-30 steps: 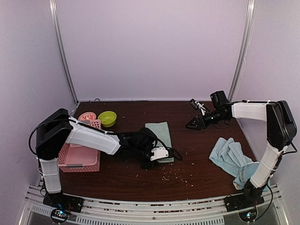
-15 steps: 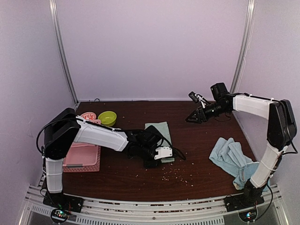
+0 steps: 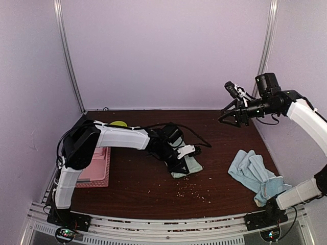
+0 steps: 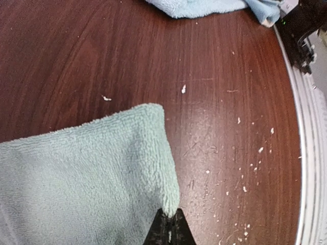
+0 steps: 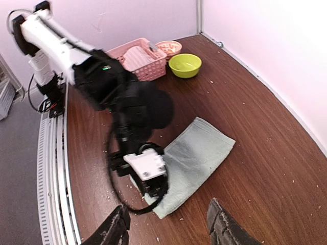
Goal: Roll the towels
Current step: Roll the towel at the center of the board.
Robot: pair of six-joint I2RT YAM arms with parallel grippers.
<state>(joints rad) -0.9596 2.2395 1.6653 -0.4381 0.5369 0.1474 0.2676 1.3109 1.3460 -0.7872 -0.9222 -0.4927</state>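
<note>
A mint green towel point(image 3: 192, 165) lies folded flat on the brown table point(image 3: 214, 148), in the middle. My left gripper point(image 3: 177, 167) is low over its near end. In the left wrist view the left gripper point(image 4: 171, 224) is shut on a corner of this towel point(image 4: 87, 178). My right gripper point(image 3: 225, 117) hangs high at the back right, open and empty. In the right wrist view the right gripper point(image 5: 168, 227) looks down on the green towel point(image 5: 199, 153) from well above. Crumpled light blue towels point(image 3: 254, 172) lie at the right and show in the left wrist view point(image 4: 199, 6).
A pink latticed basket point(image 3: 95, 166) stands at the left edge, also in the right wrist view point(image 5: 138, 58). A green bowl point(image 5: 185, 65) and a pinkish bowl point(image 5: 168, 47) sit beside it. Crumbs dot the table front. Metal rail point(image 3: 168, 227) runs along the near edge.
My left gripper has moved right, dragging the green towel right and toward the front. My right arm has risen and swung back to the right, away from the towel.
</note>
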